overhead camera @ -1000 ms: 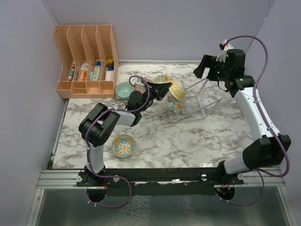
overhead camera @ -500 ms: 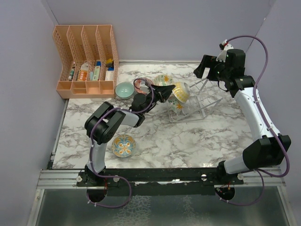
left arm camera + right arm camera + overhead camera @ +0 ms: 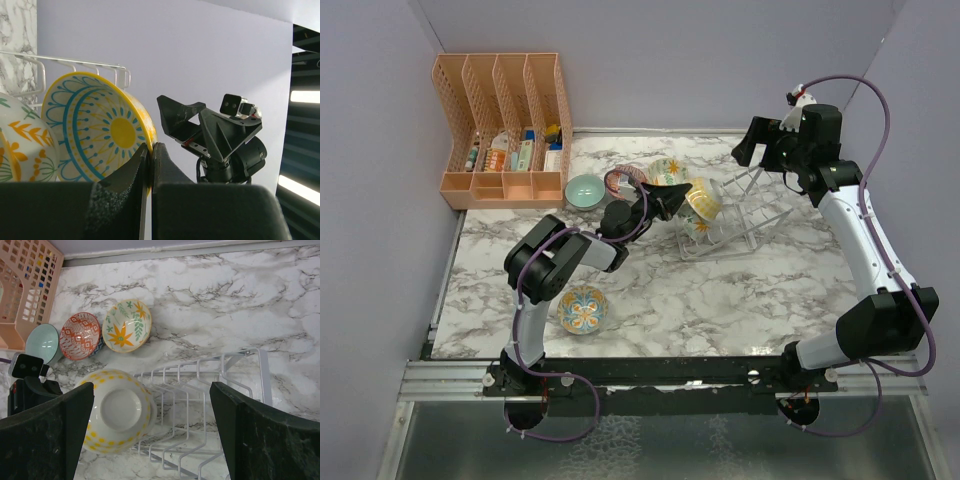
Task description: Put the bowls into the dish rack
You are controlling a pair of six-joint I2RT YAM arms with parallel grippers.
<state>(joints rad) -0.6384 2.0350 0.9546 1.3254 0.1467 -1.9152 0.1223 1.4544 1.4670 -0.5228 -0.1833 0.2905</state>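
My left gripper (image 3: 684, 197) (image 3: 150, 150) is shut on the rim of a yellow bowl (image 3: 702, 198) (image 3: 100, 127) with blue line patterns. It holds the bowl on edge at the left end of the dish rack (image 3: 752, 212) (image 3: 210, 390), next to a floral bowl (image 3: 696, 226) (image 3: 20, 145) standing in the rack. From above, the held bowl's white, yellow-dotted underside (image 3: 117, 410) shows. My right gripper (image 3: 752, 146) (image 3: 150, 390) hovers open and empty high over the rack. On the table lie a floral bowl (image 3: 666, 168) (image 3: 126, 325), a red-patterned bowl (image 3: 80, 335), a teal bowl (image 3: 584, 190) (image 3: 42, 342) and a blue-orange bowl (image 3: 583, 309).
An orange slotted organizer (image 3: 505, 130) (image 3: 25, 285) with small items stands at the back left corner. Purple walls close the table on the left, back and right. The left arm's elbow (image 3: 545, 265) is raised over the left part of the marble top.
The left arm has come down a little, bringing the yellow bowl closer against the rack's left end. The right arm has not moved.
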